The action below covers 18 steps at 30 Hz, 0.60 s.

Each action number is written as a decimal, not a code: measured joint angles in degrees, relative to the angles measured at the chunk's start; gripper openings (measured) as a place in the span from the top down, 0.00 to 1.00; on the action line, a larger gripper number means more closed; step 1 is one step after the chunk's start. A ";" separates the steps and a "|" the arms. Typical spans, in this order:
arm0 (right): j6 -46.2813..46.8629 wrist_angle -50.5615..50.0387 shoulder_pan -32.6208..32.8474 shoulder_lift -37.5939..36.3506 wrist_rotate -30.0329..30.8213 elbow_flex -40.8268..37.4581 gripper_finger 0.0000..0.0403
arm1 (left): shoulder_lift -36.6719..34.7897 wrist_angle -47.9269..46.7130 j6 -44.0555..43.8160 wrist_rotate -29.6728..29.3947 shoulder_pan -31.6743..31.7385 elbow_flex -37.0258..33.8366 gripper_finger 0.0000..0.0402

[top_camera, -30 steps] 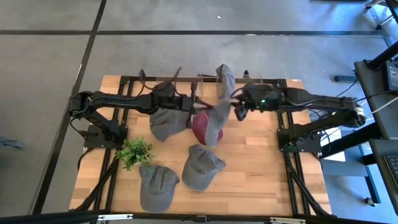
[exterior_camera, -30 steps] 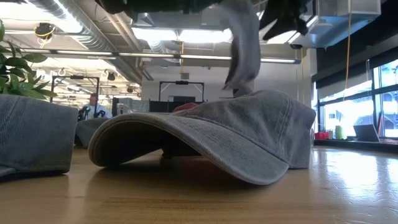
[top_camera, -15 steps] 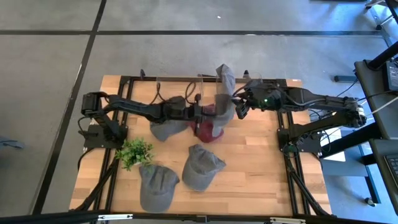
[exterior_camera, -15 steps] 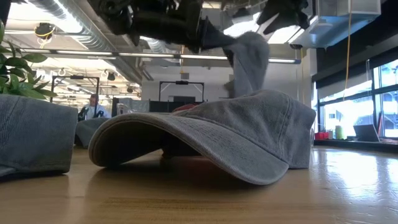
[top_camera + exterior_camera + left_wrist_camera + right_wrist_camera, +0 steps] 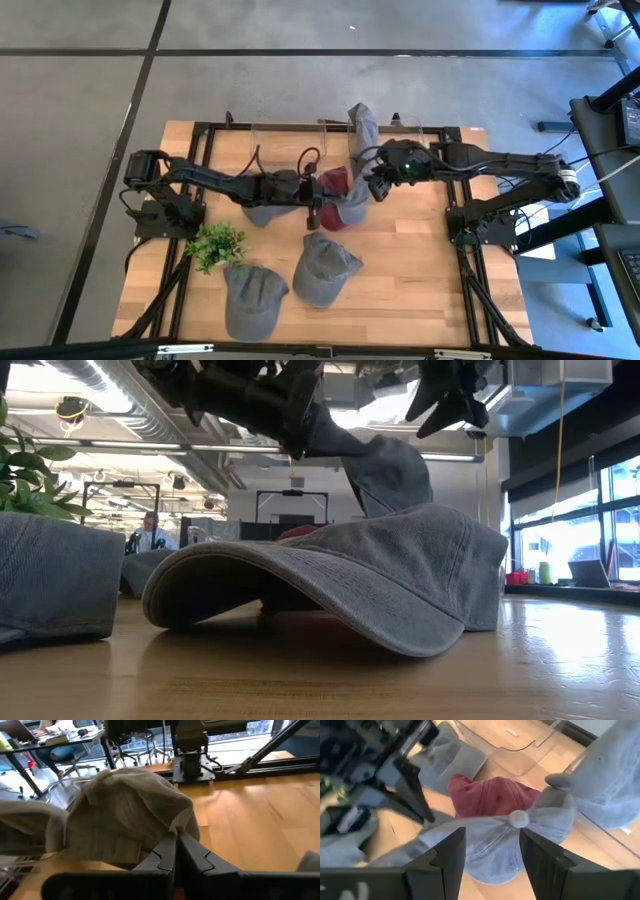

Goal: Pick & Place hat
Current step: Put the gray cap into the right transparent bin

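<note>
Grey, washed cotton makes up the hat (image 5: 352,197) now in hand; it is seen near the centre of the high view, carried low over a red hat (image 5: 331,190) that lies on the wooden table (image 5: 420,270). The left gripper (image 5: 318,197) is seen with its fingers pressed together on a fold of the grey hat's edge; in the left wrist view the cloth (image 5: 125,815) is pinched right at the fingertips. The right gripper (image 5: 377,184) is held just to the right of the hat, its fingers (image 5: 451,856) standing apart on either side of the crown button (image 5: 518,818), with nothing held between them.

The step in hand is judged to be the passing of the grey hat to the right gripper. The pinch is thin, so the hat is best moved slowly and kept clear of the red hat beneath, which could be dragged along. The open right fingers should be closed on the crown once it is well between them. Release should be left until the right gripper has hold of the hat.

Four more grey hats are seen: one left of centre (image 5: 262,205), one at the back edge by the clear stand and two in the lower half (image 5: 322,268) (image 5: 250,298), beside a small green plant (image 5: 216,245).

No brand, label or writing can be read anywhere.
</note>
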 joint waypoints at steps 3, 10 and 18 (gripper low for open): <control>4.66 -0.01 -0.01 0.26 -0.17 0.00 0.54 | 0.00 -0.08 2.10 -1.35 -0.75 0.00 0.99; 13.21 0.06 -0.01 3.06 -1.99 -0.02 0.54 | 0.00 -0.08 3.34 -2.17 -1.01 0.00 0.99; 17.87 0.01 0.01 5.56 -2.03 -0.02 0.54 | 0.02 -0.08 4.15 -2.15 -1.01 0.00 0.99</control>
